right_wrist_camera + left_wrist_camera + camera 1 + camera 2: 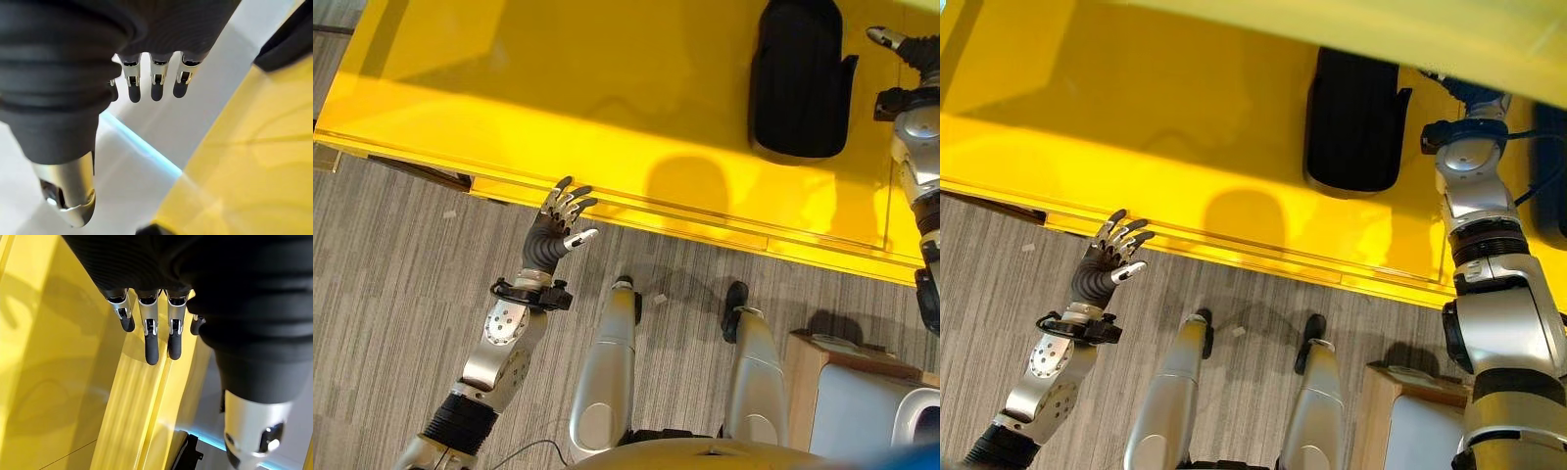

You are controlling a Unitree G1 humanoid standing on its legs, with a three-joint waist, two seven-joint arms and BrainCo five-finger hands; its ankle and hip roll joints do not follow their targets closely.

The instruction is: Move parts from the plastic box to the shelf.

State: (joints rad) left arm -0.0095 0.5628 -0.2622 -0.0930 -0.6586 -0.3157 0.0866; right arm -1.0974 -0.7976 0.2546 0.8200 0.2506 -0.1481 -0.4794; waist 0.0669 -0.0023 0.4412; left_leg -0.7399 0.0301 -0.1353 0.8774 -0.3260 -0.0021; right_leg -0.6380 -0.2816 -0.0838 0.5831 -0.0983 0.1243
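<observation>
Left hand (558,227) spread, empty, near yellow shelf (607,117) edge | right hand (913,49) relaxed beside black part (800,78), likely just placed

Head cams look down, sharing yellow shelf (607,108) w/ black part (800,78); wrist cams v. close along fingers (151,340).

Glossy smooth yellow shelf (558,108), matt black part (798,78), rough grey carpet (391,274)
</observation>
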